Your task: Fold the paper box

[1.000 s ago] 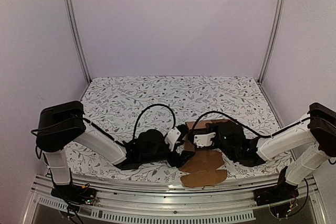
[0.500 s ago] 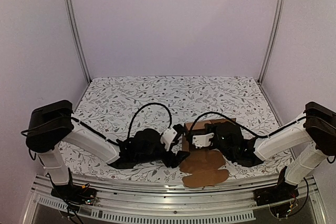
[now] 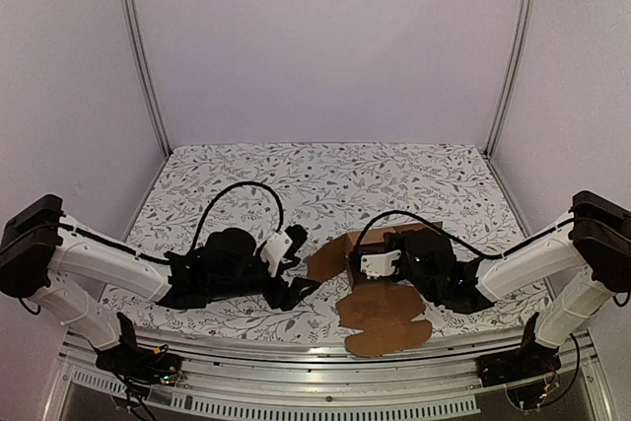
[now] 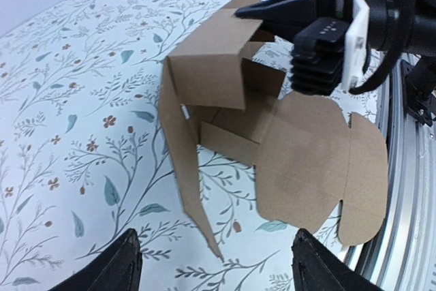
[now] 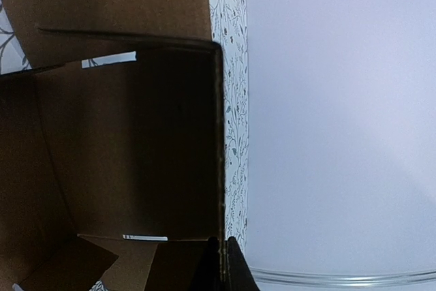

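At the lower left of the overhead view, the left arm (image 3: pixel 108 261) reaches low across the floral-print worktop (image 3: pixel 394 175), its left claw (image 3: pixel 300 261) standing with jaws spread wide and holding nothing, just short of the cardboard. The left wrist camera shows the same gap: the left claw (image 4: pixel 216 253) has two dark fingertips (image 4: pixel 126 257) apart at the bottom edge of the frame, and a pointed flap hangs just above and between them without touching either. The paper box (image 3: pixel 380 315), plain brown and only partly folded, sits at lower centre near the front rail (image 3: pixel 325 377). One rounded panel lies flat on the worktop towards the rail, while several walls stand up behind it, with one side flap swung out to the left. Seen from the left wrist, the paper box (image 4: pixel 306 161) forms an open-fronted shell with its flat panel spread to the right. The right claw (image 3: pixel 357 255) comes in from the right, jaws pressed together on the top edge of a raised wall. The right wrist view confirms it, showing the right claw (image 5: pixel 221 264) pinching the thin cardboard edge, the shadowed interior of the paper box (image 5: pixel 122 148) filling the left half of the frame. The right arm (image 3: pixel 537 258) stretches away to the lower right.
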Available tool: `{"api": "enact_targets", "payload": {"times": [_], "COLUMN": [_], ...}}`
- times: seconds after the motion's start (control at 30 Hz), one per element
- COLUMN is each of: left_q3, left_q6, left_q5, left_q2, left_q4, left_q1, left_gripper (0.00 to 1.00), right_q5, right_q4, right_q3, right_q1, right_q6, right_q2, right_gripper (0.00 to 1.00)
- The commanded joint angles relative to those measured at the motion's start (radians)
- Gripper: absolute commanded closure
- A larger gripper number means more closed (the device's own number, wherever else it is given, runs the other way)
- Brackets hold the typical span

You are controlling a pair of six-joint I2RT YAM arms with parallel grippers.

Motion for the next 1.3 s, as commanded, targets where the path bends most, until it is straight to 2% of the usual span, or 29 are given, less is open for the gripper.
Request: {"api": "enact_targets", "payload": {"times": [0.0,0.1,0.2,0.3,0.4,0.53,0.7,0.97,1.1,1.27], "left_q3": [-0.102,-0.173,-0.155,-0.074,0.014,0.074,0.084,0.109,0.130,0.171], "left_q6": [-0.035,-0.054,-0.078,-0.117,-0.092,-0.054,-0.027,-0.085,-0.088,-0.089], "left_q5": [0.058,0.148,0.110,0.009,0.044,0.234,0.306,0.319,0.267,0.269], "left_q2": [-0.089,-0.145,-0.134,-0.039,0.100,0.240,0.316,0.392,0.416,0.455], "left_q4": [0.119,0.239,0.200,0.112,0.068,0.152,0.310,0.457,0.481,0.516], "left_q1": [0.115,0.182,0.232,0.265,0.271,0.240,0.155,0.125,0.102,0.081], "left_gripper": [0.25,0.25,0.25,0.26,0.28,0.28,0.28,0.26,0.23,0.23], "right_q5": [-0.004,-0.004,-0.006,-0.007,-0.007,-0.006,-0.004,0.003,-0.006,-0.004], "right_q4": [-0.005,-0.005,-0.005,-0.006,-0.005,0.006,0.010,0.014,0.013,0.008], "right_q3": [0.009,0.010,0.013,0.017,0.021,0.025,0.018,0.008,0.002,-0.002], "right_q1": [0.009,0.009,0.009,0.010,0.010,0.010,0.009,0.011,0.011,0.026], "right_q6": [0.004,-0.002,-0.003,-0.002,-0.005,-0.006,-0.008,-0.010,-0.001,0.002], "right_q2": [0.018,0.015,0.015,0.016,0.022,0.031,0.035,0.032,0.016,0.002], "right_gripper": [1.00,1.00,1.00,1.00,1.00,1.00,1.00,1.00,1.00,1.00]}}
